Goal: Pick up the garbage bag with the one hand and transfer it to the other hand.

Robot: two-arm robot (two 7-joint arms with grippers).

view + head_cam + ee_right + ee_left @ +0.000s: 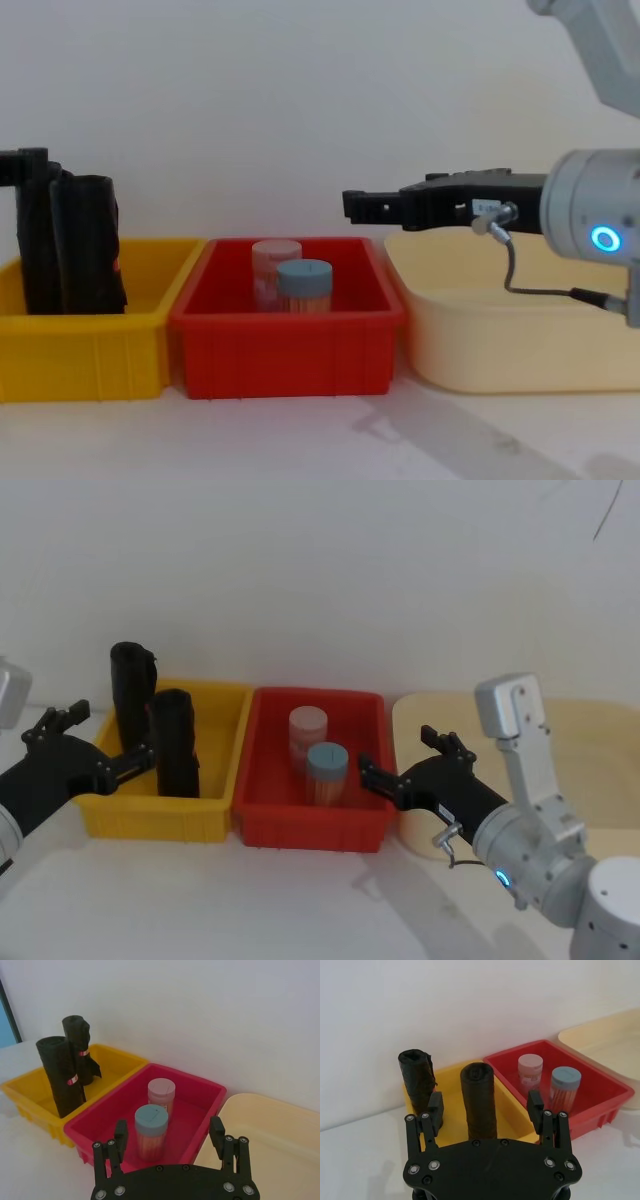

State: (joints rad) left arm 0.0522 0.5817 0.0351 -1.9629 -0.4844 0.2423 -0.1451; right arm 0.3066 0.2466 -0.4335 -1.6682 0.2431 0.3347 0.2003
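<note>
Two black garbage bag rolls stand upright in the yellow bin (150,815). The nearer roll (172,742) is thick, and the farther roll (130,685) stands behind it toward the wall. In the right wrist view each roll carries a small orange-red mark. My left gripper (110,735) is open at the bin's left side. Its fingers (436,1106) point at the nearer roll (477,1100), which is a little beyond the tips and untouched. My right gripper (400,752), on the blue-ringed wrist, hangs open and holds nothing. It is over the red bin's right edge (212,1097).
The red bin (310,830) holds a pink-lidded jar (308,730) and a blue-lidded jar (327,770). A cream tub (560,720) sits to its right, under my right arm. A white wall runs close behind the three bins.
</note>
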